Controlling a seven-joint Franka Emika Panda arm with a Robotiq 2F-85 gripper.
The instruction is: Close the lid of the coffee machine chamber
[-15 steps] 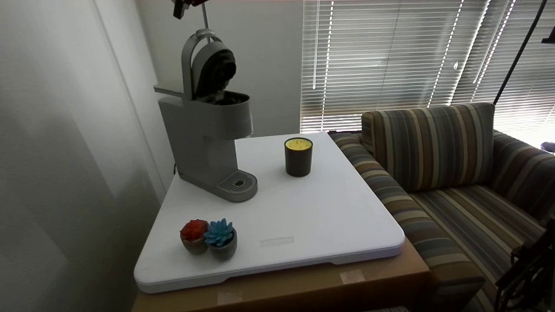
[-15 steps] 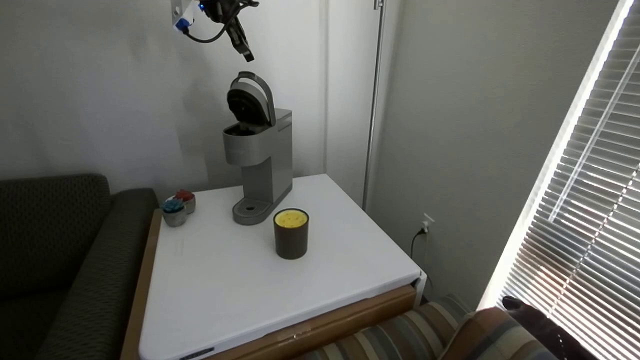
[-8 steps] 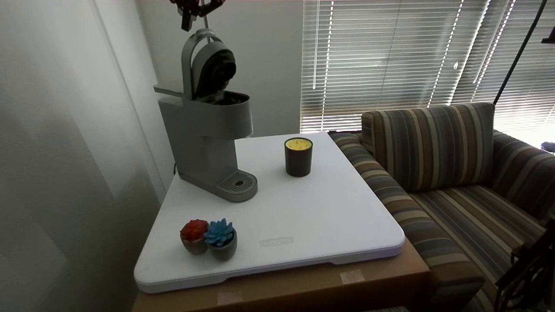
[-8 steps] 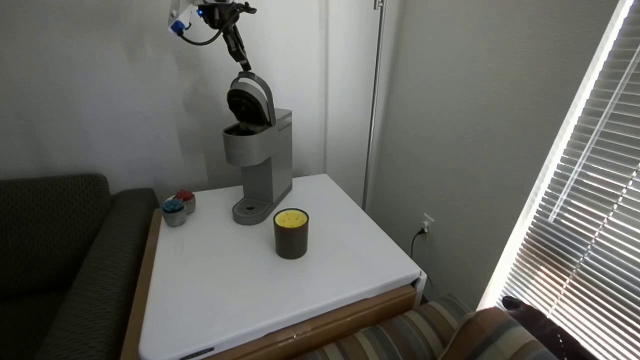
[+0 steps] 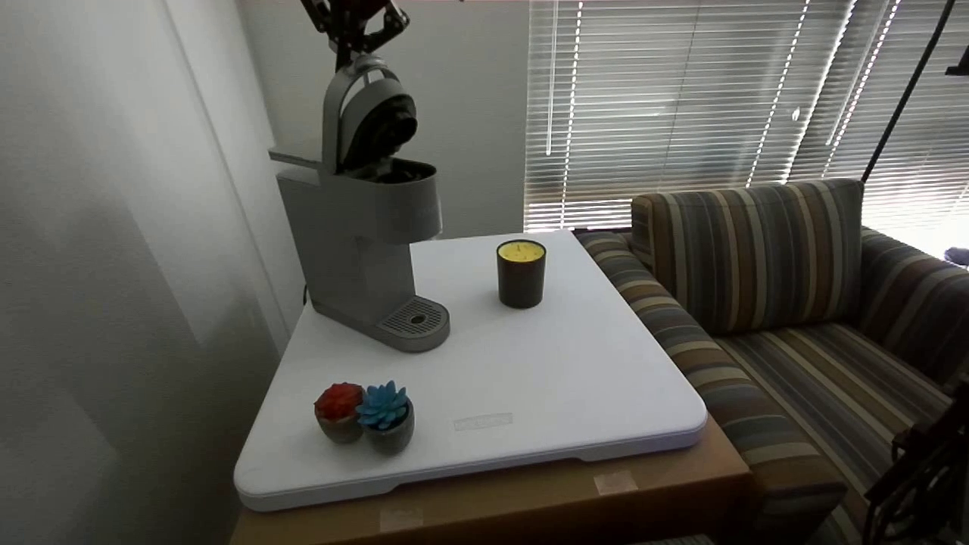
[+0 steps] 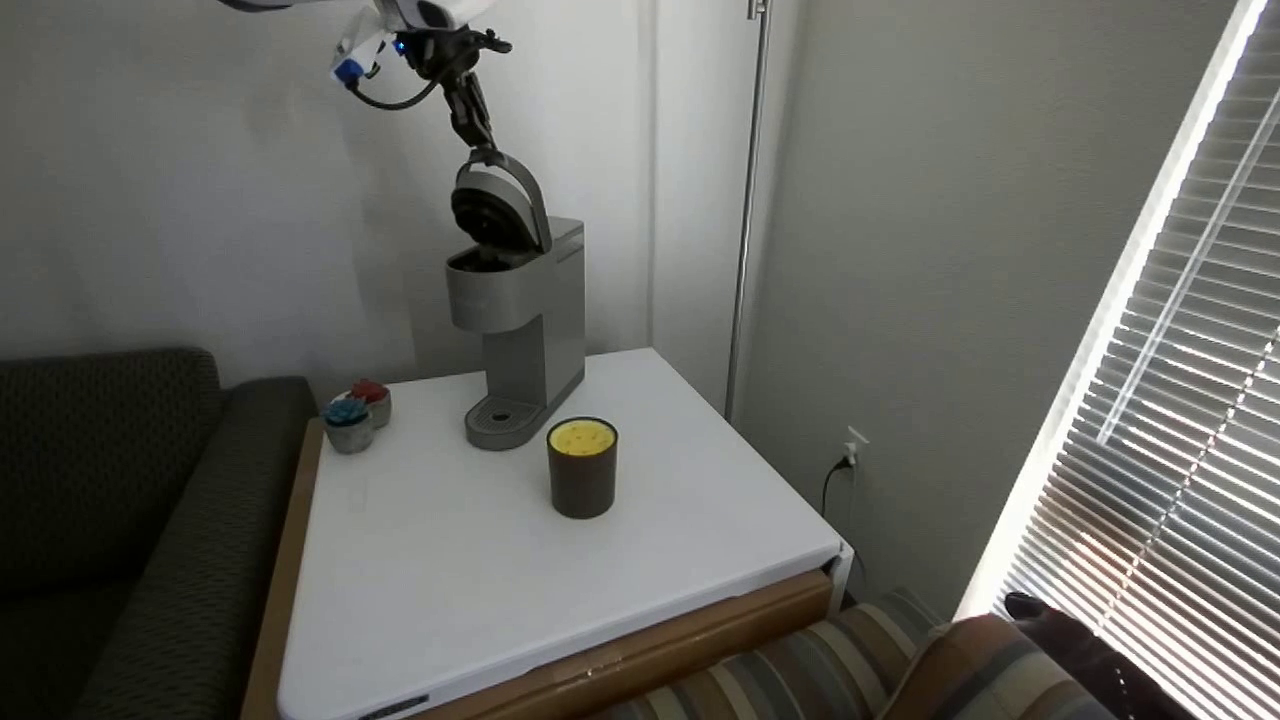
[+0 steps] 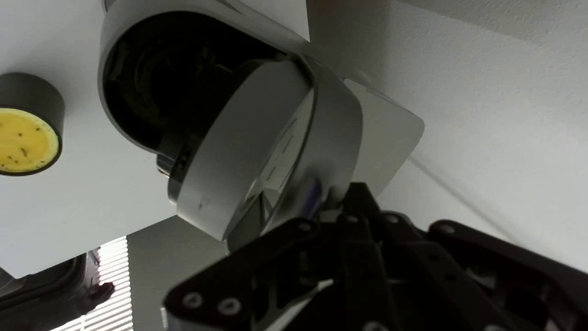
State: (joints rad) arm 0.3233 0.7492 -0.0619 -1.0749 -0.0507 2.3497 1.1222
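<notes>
The grey lid (image 5: pixel 359 113) stands raised on its hinge, dark underside facing forward; it also shows in an exterior view (image 6: pixel 503 184) and the wrist view (image 7: pixel 245 142). Its handle bar (image 7: pixel 342 115) arches behind it. The coffee machine chamber (image 5: pixel 412 204) is open below, its dark round opening showing in the wrist view (image 7: pixel 161 78); it also shows in an exterior view (image 6: pixel 493 303). My gripper (image 5: pixel 344 59) is shut, fingertips together (image 7: pixel 360 193), holding nothing. In both exterior views its tip (image 6: pixel 486 148) appears to touch the top of the handle bar from above and behind.
A dark jar with a yellow top (image 5: pixel 521 276) stands on the white table (image 5: pixel 560 371) in front of the machine. Two small potted plants (image 5: pixel 363 416) stand near a table edge. A wall (image 5: pixel 151 227) is close behind the machine. A striped armchair (image 5: pixel 757 288) adjoins the table.
My gripper has come down from above the coffee machine to the top of the handle bar. The lid and its handle bar have tilted slightly forward and down.
</notes>
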